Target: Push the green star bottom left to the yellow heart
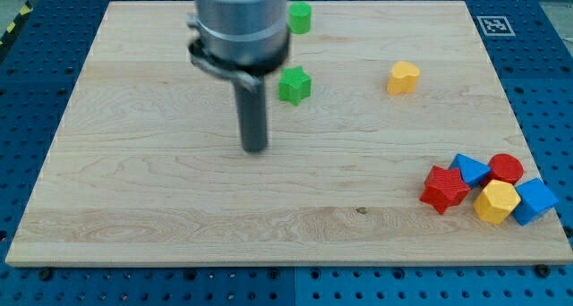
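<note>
Five blocks (488,185) clustered bottom right

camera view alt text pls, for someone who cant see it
My tip rests on a wooden board, just lower left of the green star, with the yellow heart further right. A second green block sits at the top edge, and red, blue and yellow blocks cluster at lower right.

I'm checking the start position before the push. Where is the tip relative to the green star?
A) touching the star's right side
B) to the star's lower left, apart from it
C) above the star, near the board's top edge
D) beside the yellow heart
B: my tip sits below and to the view's left of the green star, with bare board between them.
</note>
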`<action>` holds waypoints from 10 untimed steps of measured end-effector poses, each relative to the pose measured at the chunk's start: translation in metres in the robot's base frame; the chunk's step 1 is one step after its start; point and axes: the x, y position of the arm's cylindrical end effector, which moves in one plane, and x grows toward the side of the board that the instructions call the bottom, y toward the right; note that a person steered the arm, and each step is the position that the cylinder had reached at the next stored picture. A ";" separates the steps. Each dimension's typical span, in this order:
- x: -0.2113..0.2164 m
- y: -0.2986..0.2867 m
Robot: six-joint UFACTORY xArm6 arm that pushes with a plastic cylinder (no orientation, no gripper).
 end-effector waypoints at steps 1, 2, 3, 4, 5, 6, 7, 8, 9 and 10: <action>-0.079 0.005; -0.098 0.067; -0.088 0.084; -0.069 0.086; -0.049 0.101; -0.022 0.114; 0.006 0.124; 0.032 0.132; 0.056 0.133; 0.077 0.128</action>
